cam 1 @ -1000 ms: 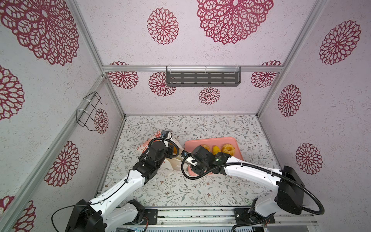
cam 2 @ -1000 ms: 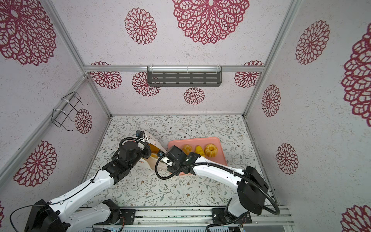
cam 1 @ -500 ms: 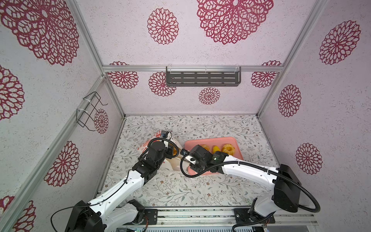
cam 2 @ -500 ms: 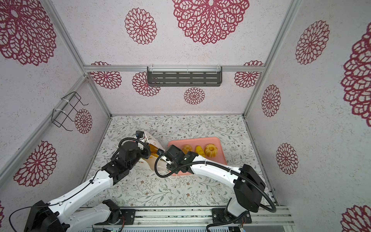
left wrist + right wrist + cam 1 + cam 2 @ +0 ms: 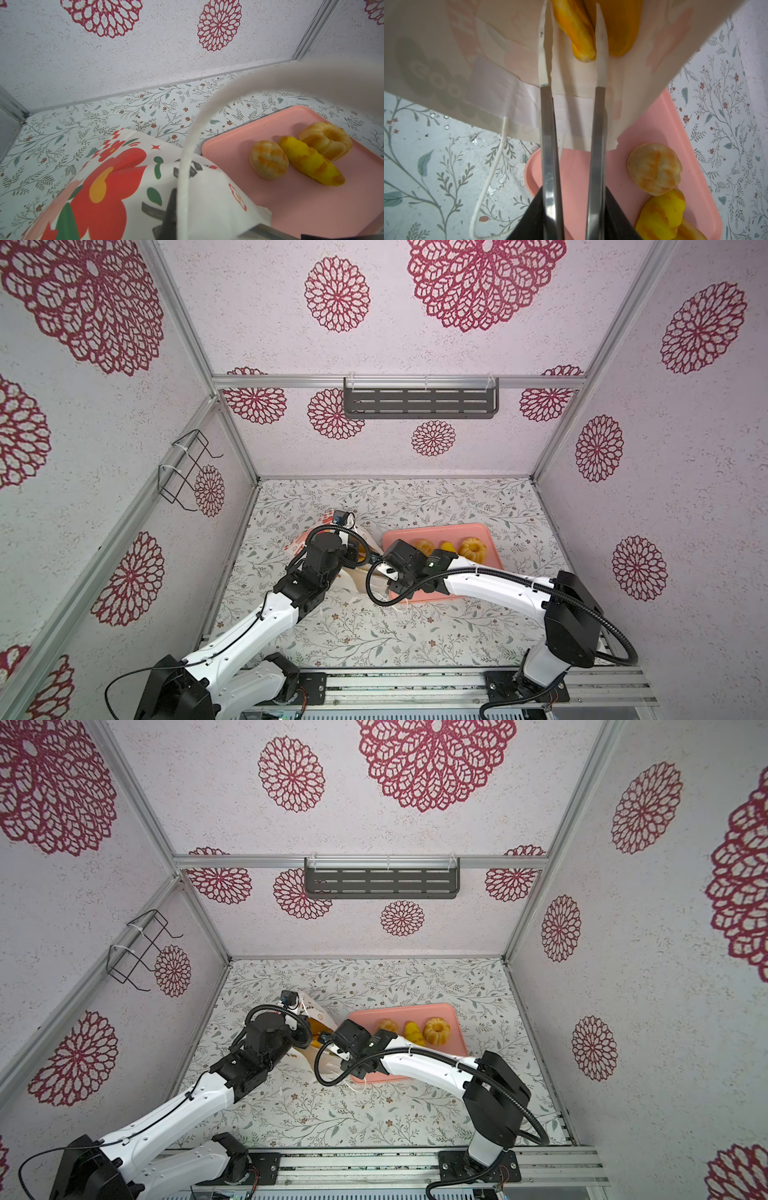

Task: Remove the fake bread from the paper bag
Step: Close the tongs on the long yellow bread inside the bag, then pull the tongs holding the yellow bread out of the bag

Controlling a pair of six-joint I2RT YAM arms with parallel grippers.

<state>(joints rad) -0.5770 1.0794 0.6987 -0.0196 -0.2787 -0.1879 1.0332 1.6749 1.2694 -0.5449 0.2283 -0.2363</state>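
The paper bag (image 5: 301,541) (image 5: 116,176) lies tilted on the table with its mouth toward the pink tray. My left gripper (image 5: 171,199) is shut on the bag's upper rim, beside a white cord handle. My right gripper (image 5: 572,6) (image 5: 376,568) reaches into the bag's mouth. Its jaws stand open on either side of a twisted orange fake bread (image 5: 577,31). A darker orange bread (image 5: 623,27) lies beside it in the bag. Both top views hide most of the bag's inside behind the arms.
The pink tray (image 5: 492,556) (image 5: 577,166) lies right of the bag and holds a round roll (image 5: 424,546), a yellow loaf (image 5: 446,548) and a ring bun (image 5: 472,549). A loose cord handle (image 5: 492,166) trails on the table. A wire rack (image 5: 187,472) hangs on the left wall.
My right gripper has moved left, deeper into the bag's mouth, and its jaws have parted a little. The left arm and the bag have stayed put.
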